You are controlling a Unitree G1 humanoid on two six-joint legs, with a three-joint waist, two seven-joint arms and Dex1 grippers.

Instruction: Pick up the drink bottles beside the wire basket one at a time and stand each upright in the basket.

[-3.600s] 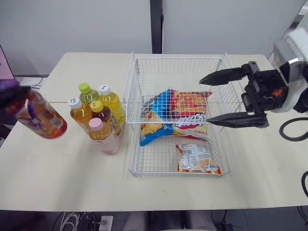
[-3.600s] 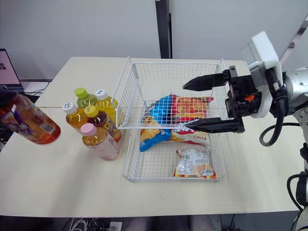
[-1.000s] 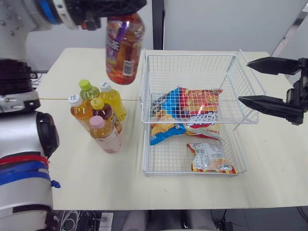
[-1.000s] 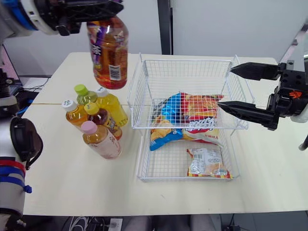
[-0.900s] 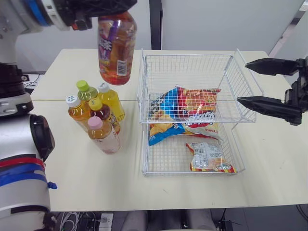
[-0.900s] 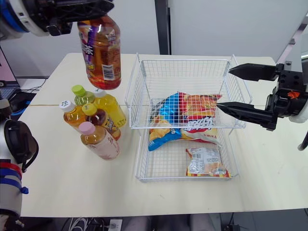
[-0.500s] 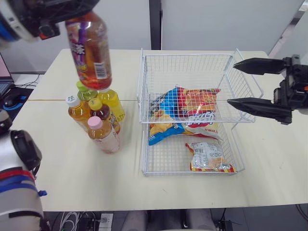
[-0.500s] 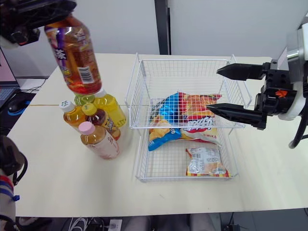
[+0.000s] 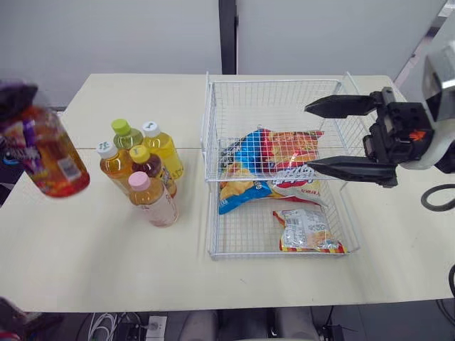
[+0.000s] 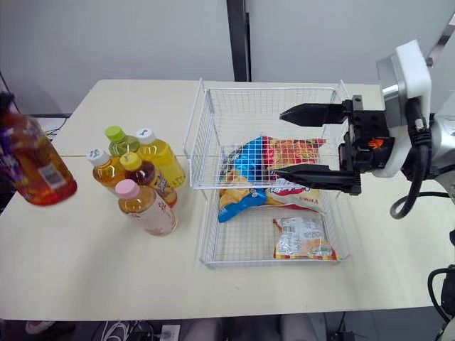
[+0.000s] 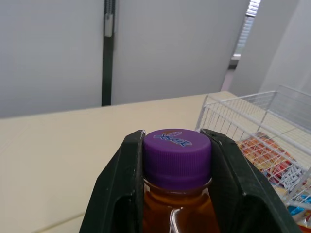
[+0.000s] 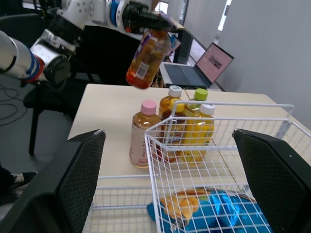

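The tea bottle (image 9: 48,159) is hanging tilted over the left edge of the table (image 9: 106,245), well apart from the wire basket (image 9: 277,80). The left gripper (image 11: 176,145) is clamping it by the purple cap (image 11: 177,154), 1 black finger on each side. It is looking nearly full, so probably weighty, with a smooth body likely to swing under so high a hold. The ridged cap is giving the firmest purchase, and the neck is probably the best place to grip. 5 other bottles (image 9: 140,170) are standing upright in a tight cluster just left of the basket. Inside the basket, snack bags (image 9: 274,160) are taking up the middle and the near right. The right gripper (image 9: 307,137) is hovering over the basket's right side, spread wide and carrying nothing.
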